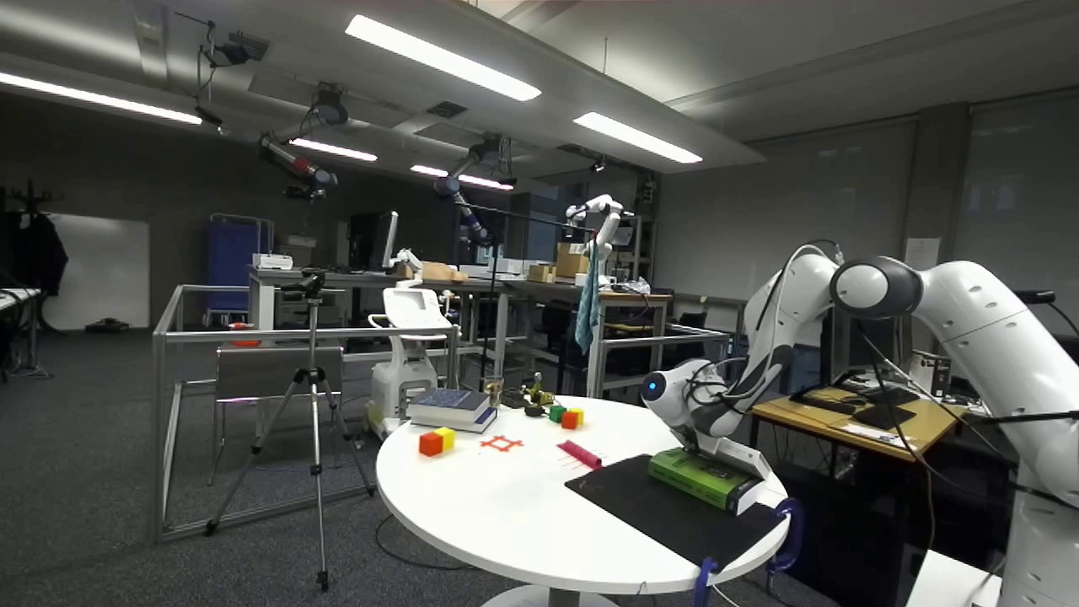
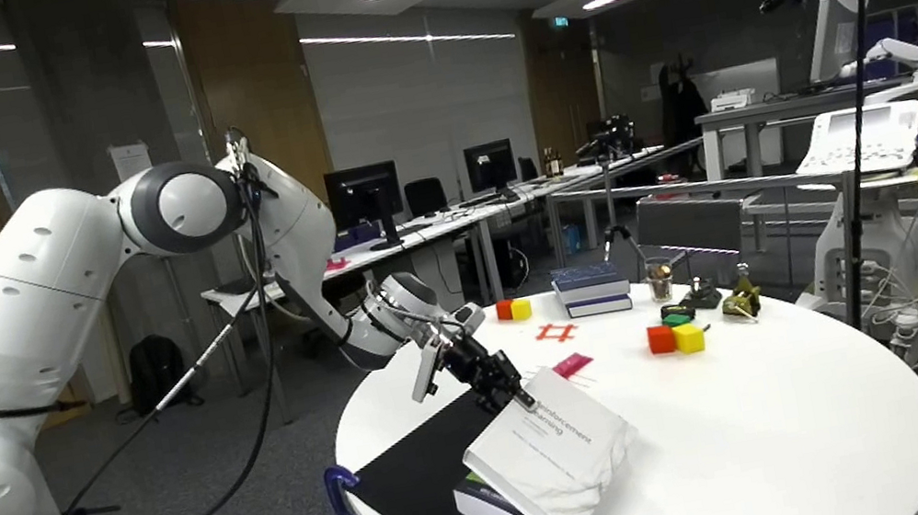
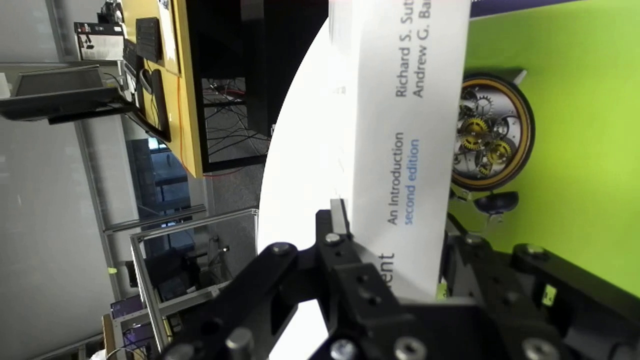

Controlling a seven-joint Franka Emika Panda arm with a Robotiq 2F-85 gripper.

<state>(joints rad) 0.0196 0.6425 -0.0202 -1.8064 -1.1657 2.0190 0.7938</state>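
Observation:
A white book [image 2: 559,455] with "Reinforcement Learning" on its cover stands tilted against a thick green book [image 1: 700,479]. My gripper [image 2: 521,394] is shut on the white book near its upper corner. In the wrist view the gripper [image 3: 396,225] has one finger on either side of the white book [image 3: 400,150], whose lettered spine faces the camera. To the right there, the green cover [image 3: 565,150] carries a picture of gears in a round case. From an exterior view the fingers are mostly hidden behind the green book.
The green book lies on a black mat [image 1: 641,506] on a round white table [image 1: 489,514]. Blue clamps [image 1: 788,535] grip the table edge. Farther off are stacked blue books [image 2: 592,286], coloured cubes [image 2: 675,339], a red frame [image 2: 555,332], a pink piece [image 2: 572,364] and a glass [image 2: 660,280].

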